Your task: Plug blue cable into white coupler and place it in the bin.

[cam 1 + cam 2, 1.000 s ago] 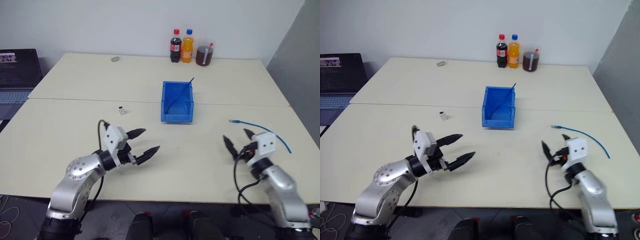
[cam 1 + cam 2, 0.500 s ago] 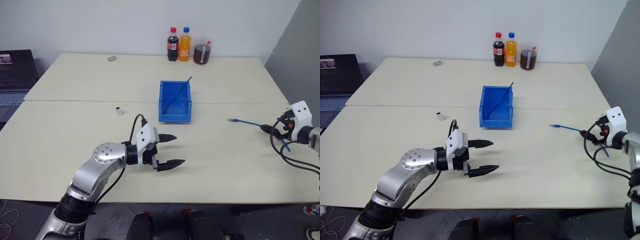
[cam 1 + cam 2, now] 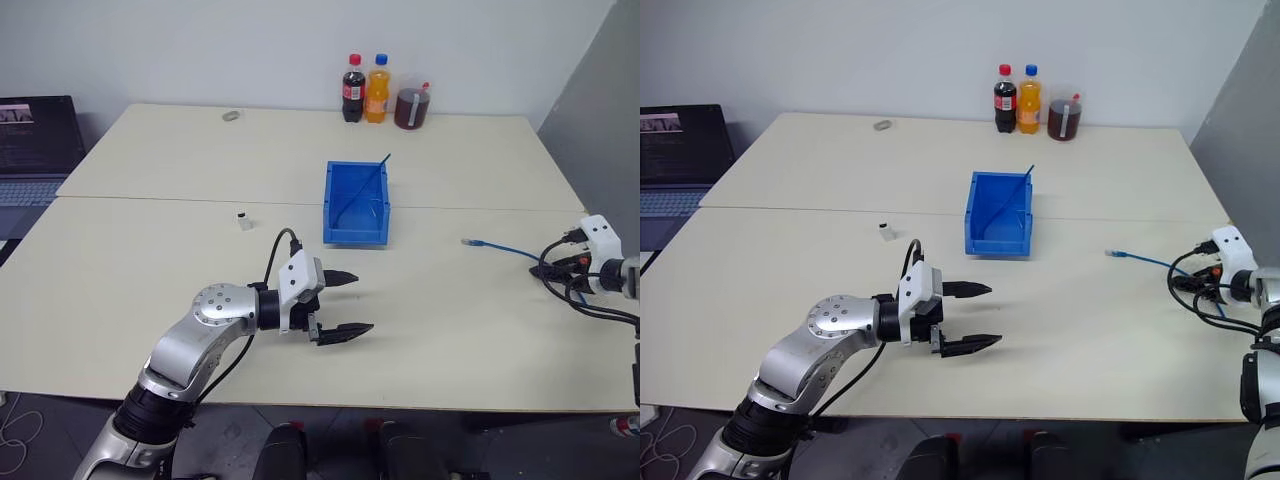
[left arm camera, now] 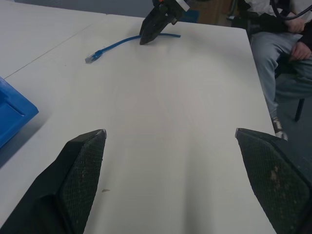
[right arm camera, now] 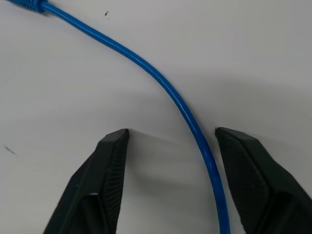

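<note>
Right wrist view: pincer straddling the blue cable, not yet gripping it.

Its two fingers stand partly apart on the table with the cable running between them, nearer one pad, and nothing is held. Closing off-centre could push the thin cable aside or pinch it far from its plug, which would make plugging awkward. The cable lies by the table's right edge; the white coupler sits well apart, left of the bin. The left gripper hovers wide open and empty near the front edge.
</note>
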Motion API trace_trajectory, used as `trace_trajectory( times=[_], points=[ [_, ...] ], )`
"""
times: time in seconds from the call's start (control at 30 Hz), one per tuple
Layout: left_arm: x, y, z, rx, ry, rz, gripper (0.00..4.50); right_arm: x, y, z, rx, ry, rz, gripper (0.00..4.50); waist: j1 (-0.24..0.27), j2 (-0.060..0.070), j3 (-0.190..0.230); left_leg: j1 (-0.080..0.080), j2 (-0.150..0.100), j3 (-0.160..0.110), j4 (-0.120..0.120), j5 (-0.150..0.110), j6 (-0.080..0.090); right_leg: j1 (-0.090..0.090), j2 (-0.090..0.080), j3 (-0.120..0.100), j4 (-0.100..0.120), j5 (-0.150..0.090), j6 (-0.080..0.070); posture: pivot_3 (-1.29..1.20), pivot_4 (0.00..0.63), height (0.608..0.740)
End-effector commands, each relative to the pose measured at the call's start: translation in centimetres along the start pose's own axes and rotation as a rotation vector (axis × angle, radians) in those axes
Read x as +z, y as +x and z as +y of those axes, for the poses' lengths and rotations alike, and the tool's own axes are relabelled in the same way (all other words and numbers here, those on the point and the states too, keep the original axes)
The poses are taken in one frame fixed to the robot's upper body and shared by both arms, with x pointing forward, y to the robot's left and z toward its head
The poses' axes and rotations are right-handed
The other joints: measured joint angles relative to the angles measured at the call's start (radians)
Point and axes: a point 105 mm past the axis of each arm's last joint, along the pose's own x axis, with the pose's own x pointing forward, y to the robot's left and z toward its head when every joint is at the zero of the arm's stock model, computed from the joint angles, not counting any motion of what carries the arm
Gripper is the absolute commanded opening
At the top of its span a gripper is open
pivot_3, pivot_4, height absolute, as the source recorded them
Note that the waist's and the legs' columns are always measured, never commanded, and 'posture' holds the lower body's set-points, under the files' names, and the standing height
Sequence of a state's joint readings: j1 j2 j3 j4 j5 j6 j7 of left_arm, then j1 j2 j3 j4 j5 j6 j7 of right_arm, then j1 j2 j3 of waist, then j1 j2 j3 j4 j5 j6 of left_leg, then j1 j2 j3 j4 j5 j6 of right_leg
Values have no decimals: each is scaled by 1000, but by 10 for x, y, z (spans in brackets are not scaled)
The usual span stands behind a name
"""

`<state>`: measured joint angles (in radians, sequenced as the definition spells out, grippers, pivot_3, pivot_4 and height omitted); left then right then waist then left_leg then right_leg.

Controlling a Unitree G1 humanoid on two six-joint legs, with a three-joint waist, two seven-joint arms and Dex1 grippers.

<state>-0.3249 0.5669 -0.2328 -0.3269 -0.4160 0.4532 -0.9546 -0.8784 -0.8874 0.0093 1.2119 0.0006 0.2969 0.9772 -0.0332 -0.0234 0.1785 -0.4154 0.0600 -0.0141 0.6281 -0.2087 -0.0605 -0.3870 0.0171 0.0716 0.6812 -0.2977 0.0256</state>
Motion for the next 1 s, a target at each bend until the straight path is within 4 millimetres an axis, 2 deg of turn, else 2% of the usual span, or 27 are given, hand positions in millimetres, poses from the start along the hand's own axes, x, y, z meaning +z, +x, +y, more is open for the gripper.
trace_trajectory(
  times=[0.03,0.3,0.57,0.67,0.7,0.77,0.87,1.0],
  points=[
    [8,2,-6,-33,50,-13,4500,-16,-3,-6,-26,-88,72,2092,0,0,0,0,0,0,0,0,0,0,0,0,0,0,0,0,150,740],
    [7,3,-7,-52,56,-10,4500,-12,-6,-8,-30,-112,50,68,2,0,0,0,-1,0,2,0,0,1,-1,0,0,1,2,0,150,740],
    [5,1,-8,-56,55,4,4500,8,-12,-8,-13,-197,-21,18,1,0,0,0,-1,0,2,0,0,1,-1,0,0,1,2,0,150,740],
    [2,-8,-8,-30,35,16,4500,23,-20,2,72,-306,-67,18,0,1,1,0,-1,0,1,0,0,1,-1,0,0,1,2,0,150,740],
    [-1,-15,-10,-23,19,23,4500,28,-22,10,118,-350,-82,18,0,2,1,0,-1,0,1,0,0,0,-1,1,0,1,2,0,150,740],
    [-20,-39,-21,-14,-21,102,4500,43,-23,40,230,-469,-146,18,-5,4,2,0,0,1,1,0,0,0,-1,1,0,1,2,0,150,740],
    [-35,-60,-27,25,-75,157,4500,52,-24,73,304,-544,-204,18,-23,7,3,1,3,-1,-1,0,0,0,1,1,2,-1,-1,0,150,740],
    [-58,-100,-13,199,-143,218,4500,64,-15,133,406,-609,-281,18,-23,9,4,2,3,-2,0,0,0,-1,1,0,6,-2,-1,0,150,740]
  ],
)
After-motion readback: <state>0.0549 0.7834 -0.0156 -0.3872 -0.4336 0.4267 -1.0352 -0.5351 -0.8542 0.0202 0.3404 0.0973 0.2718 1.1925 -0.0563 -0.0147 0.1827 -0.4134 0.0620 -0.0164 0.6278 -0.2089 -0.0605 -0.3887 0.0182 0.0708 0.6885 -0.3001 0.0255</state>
